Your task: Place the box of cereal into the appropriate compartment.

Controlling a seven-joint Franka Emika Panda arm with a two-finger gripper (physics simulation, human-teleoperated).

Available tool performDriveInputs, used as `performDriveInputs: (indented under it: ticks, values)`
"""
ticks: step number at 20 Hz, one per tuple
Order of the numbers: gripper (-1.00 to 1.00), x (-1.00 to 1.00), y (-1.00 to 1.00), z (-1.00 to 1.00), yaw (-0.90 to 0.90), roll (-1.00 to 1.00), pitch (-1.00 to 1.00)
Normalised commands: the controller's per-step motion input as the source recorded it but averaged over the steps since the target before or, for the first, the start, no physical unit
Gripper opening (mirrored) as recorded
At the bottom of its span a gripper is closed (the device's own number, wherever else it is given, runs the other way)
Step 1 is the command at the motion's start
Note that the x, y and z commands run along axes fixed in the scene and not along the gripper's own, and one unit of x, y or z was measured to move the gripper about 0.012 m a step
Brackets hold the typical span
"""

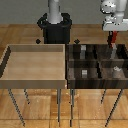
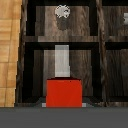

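1. Light wooden bin (image 1: 35, 62): big open tray on thin legs, on the exterior view's left. Seen only in the exterior view.
2. Dark compartment bin (image 1: 97, 67): dark wood, split by dividers into several cells, on the exterior view's right, just beside the light bin. The wrist view shows its dividers (image 2: 60, 41) close up, plus a strip of wooden floor (image 2: 10, 45) along one side.
3. Robot base (image 1: 55, 25): black block with a grey column, behind the bins. Exterior view only.
4. Gripper (image 1: 113, 31): white, hangs above the dark bin's far cells at the exterior view's right. Clamped on the box of cereal.
5. Box of cereal (image 1: 113, 37): small, narrow, plain red, upright, held in the air over the far right cells, not touching the bin. In the wrist view it is a red square face (image 2: 64, 92), no print readable.
6. Small grey objects: one block (image 1: 85, 73) and one pale piece (image 1: 116, 69) in the near cells; the wrist view shows a grey upright block (image 2: 62, 60) and a whitish lump (image 2: 61, 12) in separate cells.
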Motion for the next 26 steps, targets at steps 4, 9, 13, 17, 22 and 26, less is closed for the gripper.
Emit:
performDriveInputs:
  ticks: [4, 9, 13, 17, 22, 26]
  values:
    - [-1.00, 0.00, 0.00, -0.50, 0.00, 0.00, 0.00]
    - [-1.00, 0.00, 0.00, -1.00, 0.00, 0.00, 0.00]
    - [-1.00, 0.00, 0.00, -0.25, 0.00, 0.00, 0.00]
    - [-1.00, 0.00, 0.00, 0.00, 0.00, 0.00, 0.00]
    - [-1.00, 0.40, 0.00, -0.20, 0.00, 0.00, 0.00]
    - [-1.00, 0.00, 0.00, -0.50, 0.00, 0.00, 0.00]
